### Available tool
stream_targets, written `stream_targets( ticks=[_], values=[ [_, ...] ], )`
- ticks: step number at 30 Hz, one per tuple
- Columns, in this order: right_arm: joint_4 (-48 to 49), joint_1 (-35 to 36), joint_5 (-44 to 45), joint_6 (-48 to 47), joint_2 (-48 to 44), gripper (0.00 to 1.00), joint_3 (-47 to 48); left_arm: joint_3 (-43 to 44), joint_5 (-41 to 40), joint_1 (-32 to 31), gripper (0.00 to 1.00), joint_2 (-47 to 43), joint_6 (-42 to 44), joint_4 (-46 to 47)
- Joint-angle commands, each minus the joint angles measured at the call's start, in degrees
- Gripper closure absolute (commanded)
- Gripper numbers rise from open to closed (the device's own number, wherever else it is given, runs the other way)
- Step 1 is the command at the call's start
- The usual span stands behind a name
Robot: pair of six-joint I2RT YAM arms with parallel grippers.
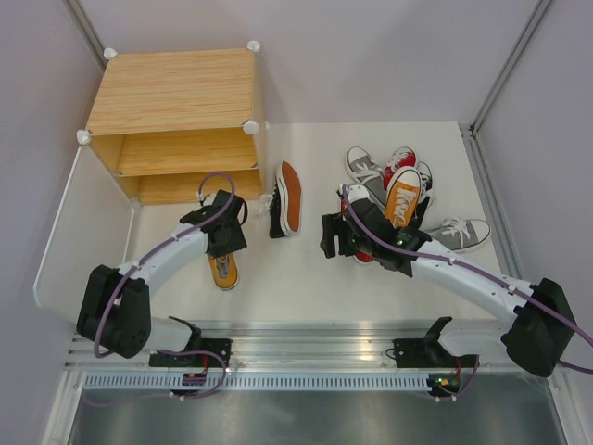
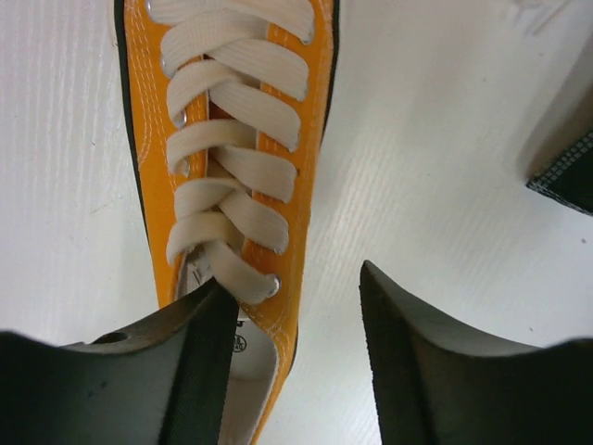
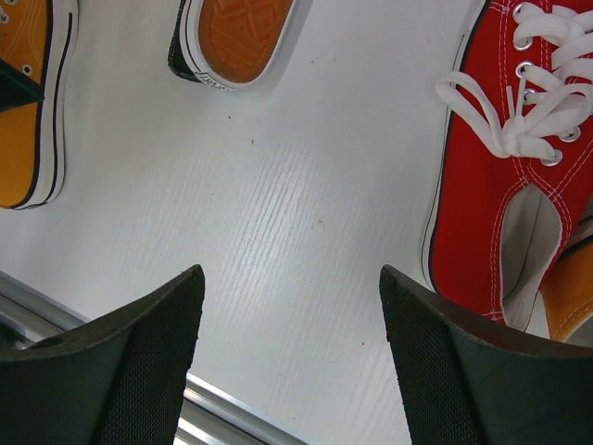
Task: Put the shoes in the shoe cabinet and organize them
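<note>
Before the shoe cabinet [image 1: 176, 88], my left hand [image 2: 292, 275] is straddling one side of the orange shoe [image 2: 232, 139] on the table [image 1: 306, 278], unclenched; I am seemingly lining up a pickup needing a square close. My right hand [image 3: 292, 273] is hovering released nearby.

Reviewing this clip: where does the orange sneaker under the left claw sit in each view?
Top external: orange sneaker left of centre, below the shoe cabinet.
Left wrist: orange sneaker fills the upper left, laces facing up.
Right wrist: orange sneaker is a strip along the upper left edge.
Landmark: side-lying orange-soled shoe, right of it from above, top centre in right wrist; unclear in left wrist.
</note>
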Motion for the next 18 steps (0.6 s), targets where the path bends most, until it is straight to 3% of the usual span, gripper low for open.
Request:
stream_targets(
  ticks=[1, 8, 18],
  values=[
    [0.25, -0.05, 1.81, 0.16, -1.5, 0.19, 1.06, -1.48, 1.22, -1.77, 0.4, -6.73, 0.24, -0.53],
    [0.25, -0.05, 1.46, 1.21, -1.68, 0.19, 0.17, -6.14, 3.6, -7.65, 0.4, -11.23, -1.34, -4.57],
    [1.12, -0.05, 0.32, 1.74, -0.19, 0.2, 0.7, -10.45, 0.43, -11.09, 0.51, -11.24, -6.44, -5.28]
  ],
)
